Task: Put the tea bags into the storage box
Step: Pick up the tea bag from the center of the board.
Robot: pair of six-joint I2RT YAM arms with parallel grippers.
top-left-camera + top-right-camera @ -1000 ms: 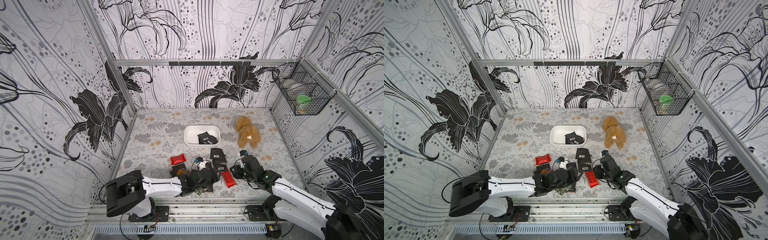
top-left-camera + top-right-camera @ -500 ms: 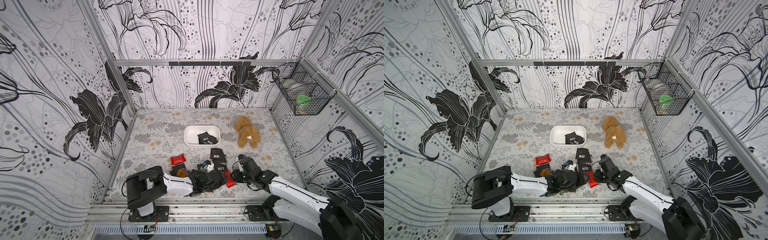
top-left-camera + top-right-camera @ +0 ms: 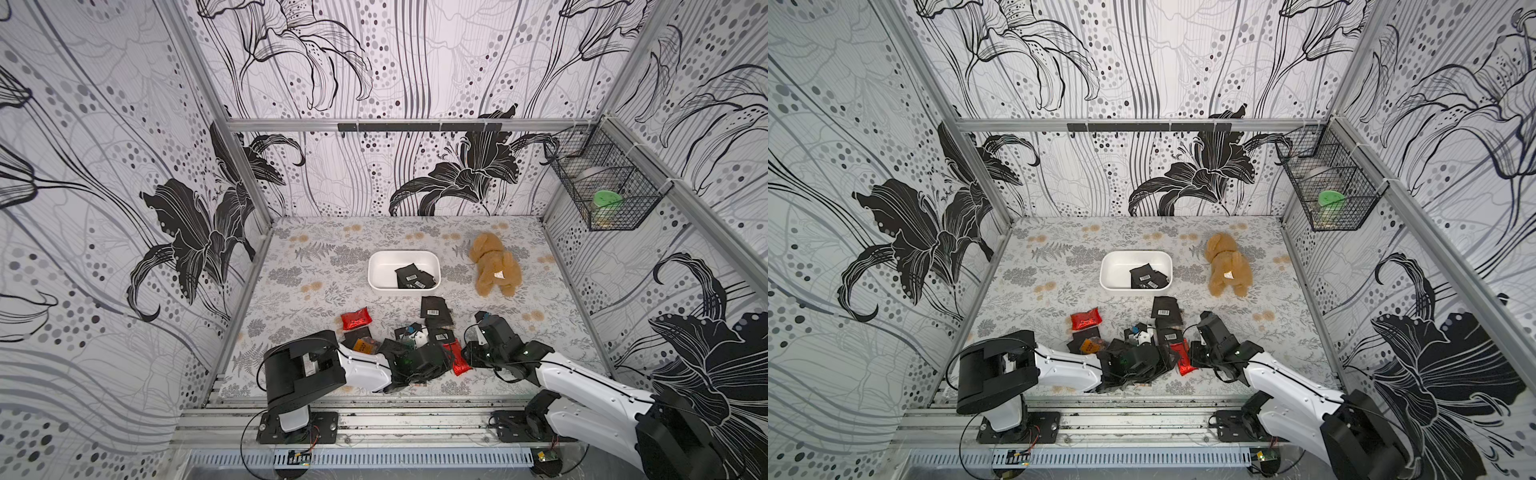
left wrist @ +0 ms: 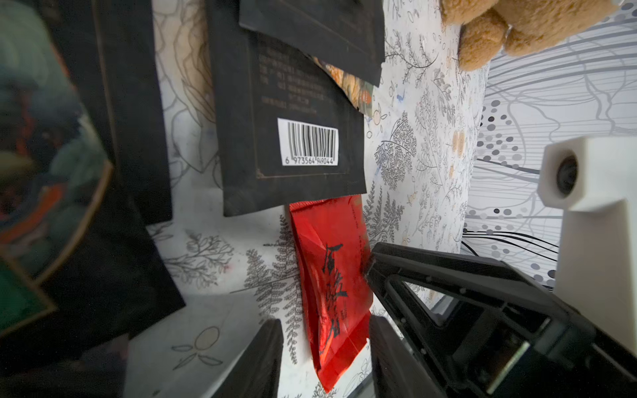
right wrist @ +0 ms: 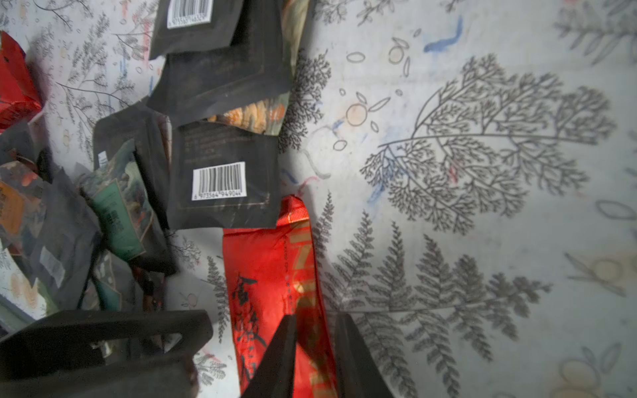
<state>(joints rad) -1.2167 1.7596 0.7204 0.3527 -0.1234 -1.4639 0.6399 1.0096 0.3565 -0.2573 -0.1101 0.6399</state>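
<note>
Lily-patterned black-and-white walls close in a grey fern-printed surface (image 3: 309,270), and on it, toward the back and near the middle, sits the shallow white plastic storage box (image 3: 384,270). Two black foil tea bags with white barcodes (image 3: 415,277) lie overlapping in its right end. Every other sachet I can see is outside the box, on the near half of the surface. A black barcode tea bag (image 3: 435,309) lies just in front of the box, and a short shiny red foil tea bag (image 3: 356,319) lies apart to the left. A loose heap of black sachets with green and orange labels (image 3: 399,343) lies between the arms, partly hidden under my left one. At the heap's right edge lies a long red foil tea bag (image 5: 272,275), one end tucked under a black sachet with a barcode (image 5: 224,179). My left pincer (image 4: 324,322) is open, one jaw on each side of that red bag's free end, with bare surface showing between one jaw and the foil. My right pincer (image 5: 315,317) is at the same bag, its jaws close together but visibly apart. The bag's long edge runs into that gap, and I cannot tell whether either jaw presses it. A tan plush toy (image 3: 494,266) lies right of the box, not touching it. A black wire basket (image 3: 623,216) hangs on the right wall.
</note>
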